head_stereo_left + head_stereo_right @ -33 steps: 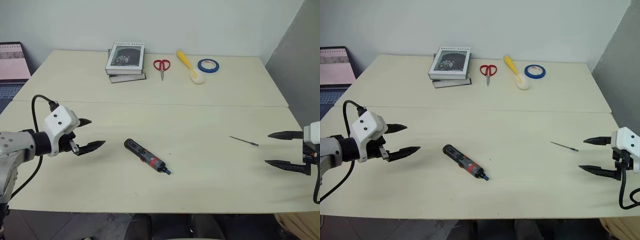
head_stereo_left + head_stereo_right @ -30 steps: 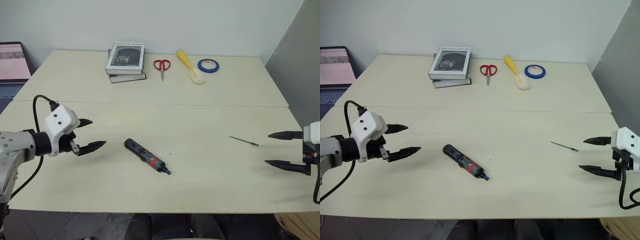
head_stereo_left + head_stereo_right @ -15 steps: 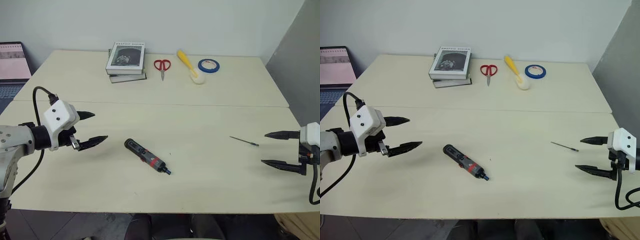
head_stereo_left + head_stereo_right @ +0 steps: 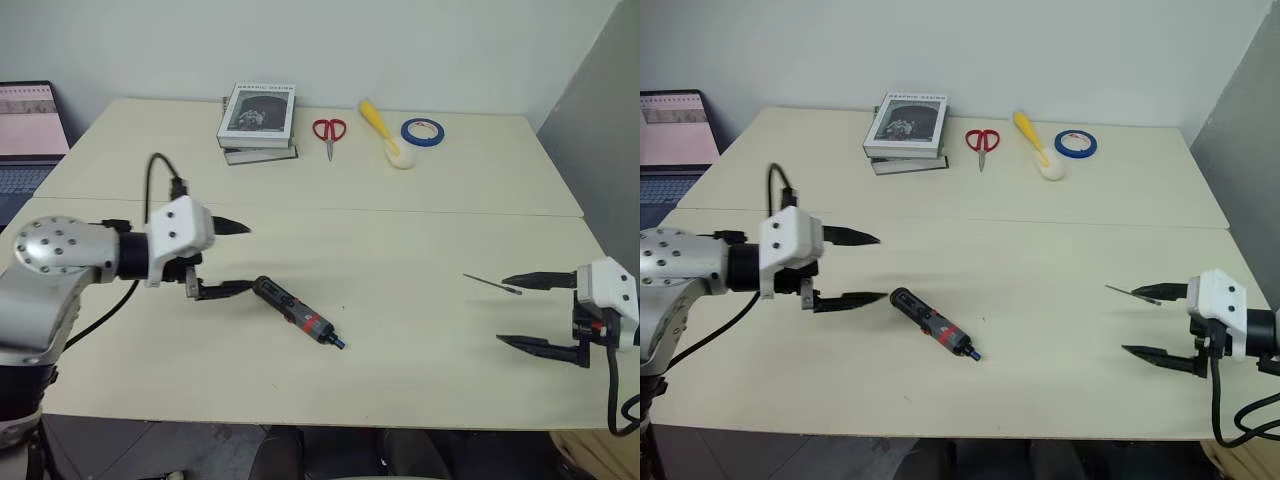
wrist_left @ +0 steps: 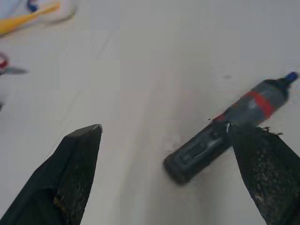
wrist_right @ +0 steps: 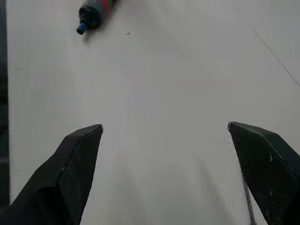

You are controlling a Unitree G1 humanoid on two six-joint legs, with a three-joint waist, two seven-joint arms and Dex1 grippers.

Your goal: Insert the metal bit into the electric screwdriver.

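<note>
Both grippers, left [image 4: 232,258] and right [image 4: 522,312], are gaping empty, reaching: screwdriver [image 4: 296,312] just ahead of left, bit [image 4: 491,284] beside right's upper finger. Next: closing precisely.

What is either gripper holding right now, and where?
Nothing. The left gripper is open by the electric screwdriver; the right gripper is open near the metal bit.

Left claw [image 4: 240,258] and right claw [image 4: 512,312] both gape, pointing inward.
</note>
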